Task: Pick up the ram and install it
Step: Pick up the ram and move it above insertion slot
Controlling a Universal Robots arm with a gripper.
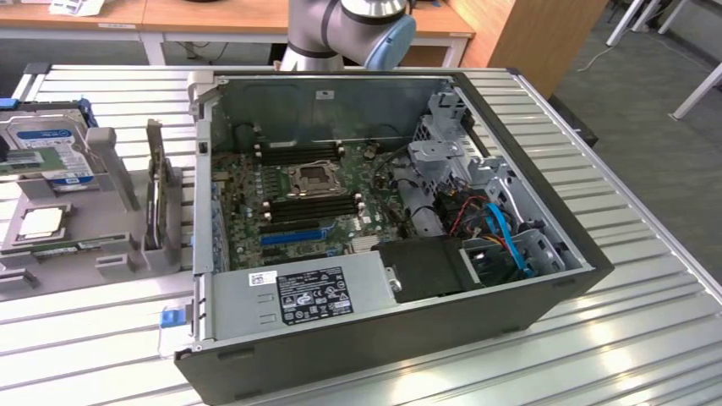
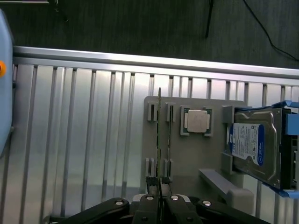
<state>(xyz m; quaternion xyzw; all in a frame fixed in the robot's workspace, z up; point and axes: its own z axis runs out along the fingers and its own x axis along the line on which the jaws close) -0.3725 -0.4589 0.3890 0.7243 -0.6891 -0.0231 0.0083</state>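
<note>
In the wrist view my gripper is shut on the ram, a thin green stick seen edge-on that runs out from the black fingertips. It hangs above the grey parts fixture, over the pair of slotted holders. A second thin stick stands on edge in the holder right beside it. In the exterior view the open computer case lies on the table. Its motherboard shows long black memory slots on both sides of the processor socket. The arm rises behind the case.
The fixture also carries a processor chip and a blue-labelled hard drive. An upright dark expansion card stands beside the case. A power supply and drive cage crowd the case. The slatted metal table ends at a rail.
</note>
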